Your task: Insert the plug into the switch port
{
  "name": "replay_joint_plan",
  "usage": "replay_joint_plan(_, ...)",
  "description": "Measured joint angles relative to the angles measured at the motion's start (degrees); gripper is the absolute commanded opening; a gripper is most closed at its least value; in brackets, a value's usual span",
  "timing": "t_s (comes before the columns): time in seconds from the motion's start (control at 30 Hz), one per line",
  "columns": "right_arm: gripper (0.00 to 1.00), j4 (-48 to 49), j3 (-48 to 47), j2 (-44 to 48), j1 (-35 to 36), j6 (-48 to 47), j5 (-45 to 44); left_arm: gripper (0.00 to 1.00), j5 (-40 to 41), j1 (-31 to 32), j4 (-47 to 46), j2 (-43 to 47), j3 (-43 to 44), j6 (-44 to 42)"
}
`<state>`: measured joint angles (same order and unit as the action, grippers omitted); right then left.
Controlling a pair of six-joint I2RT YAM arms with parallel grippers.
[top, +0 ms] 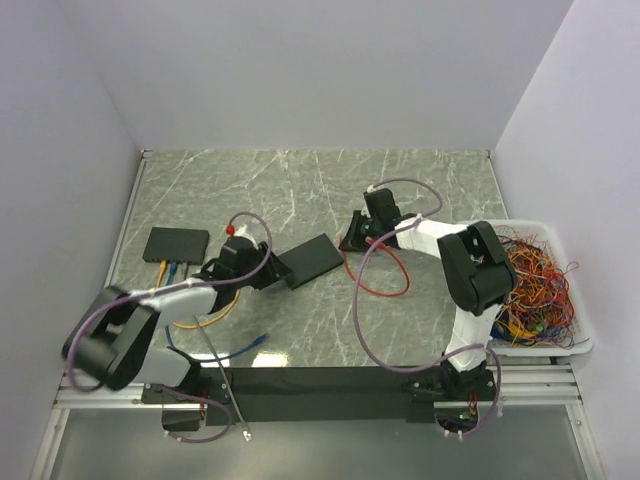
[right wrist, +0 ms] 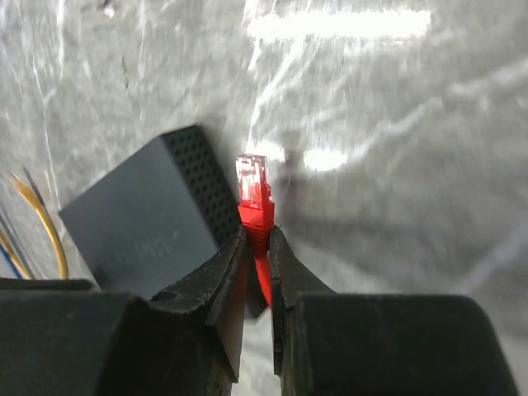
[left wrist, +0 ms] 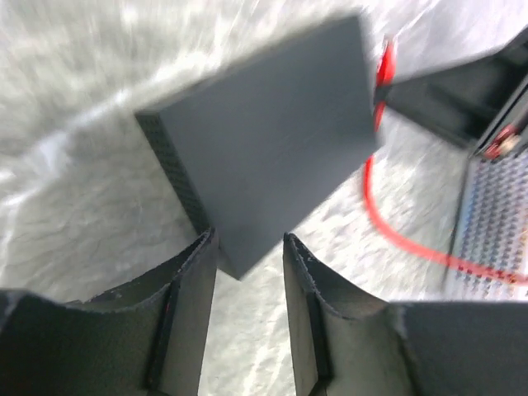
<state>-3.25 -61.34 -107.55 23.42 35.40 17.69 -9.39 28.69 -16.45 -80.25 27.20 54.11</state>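
Note:
The switch [top: 312, 258] is a flat dark box lying on the marble table. My right gripper [top: 352, 235] is just off its right end and is shut on the red plug [right wrist: 254, 194]. The plug's clear tip sticks out past the fingertips, beside the switch's perforated side [right wrist: 198, 177], not touching it. Its red cable [top: 385, 285] loops on the table. My left gripper [top: 275, 270] is at the switch's left end. In the left wrist view its jaws [left wrist: 247, 243] are open, with a corner of the switch [left wrist: 272, 140] between the tips.
A second dark switch [top: 176, 244] lies at the left with yellow and blue cables [top: 215, 310] plugged in. A white basket [top: 560, 345] full of tangled cables stands at the right edge. White walls close in the table on three sides.

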Motion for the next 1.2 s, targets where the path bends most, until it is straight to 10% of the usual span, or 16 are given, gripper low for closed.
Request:
replay_joint_plan(0.27,0.0,-8.72,0.0,10.32,-0.11,-4.59,-9.57,0.49,9.51,-0.13,7.87,8.81,6.88,-4.17)
replay_joint_plan(1.2,0.0,-15.3,5.01,10.91,22.56,-7.19,-14.58,0.41,-1.79,-6.91,-9.46,-19.04,17.46,-10.05)
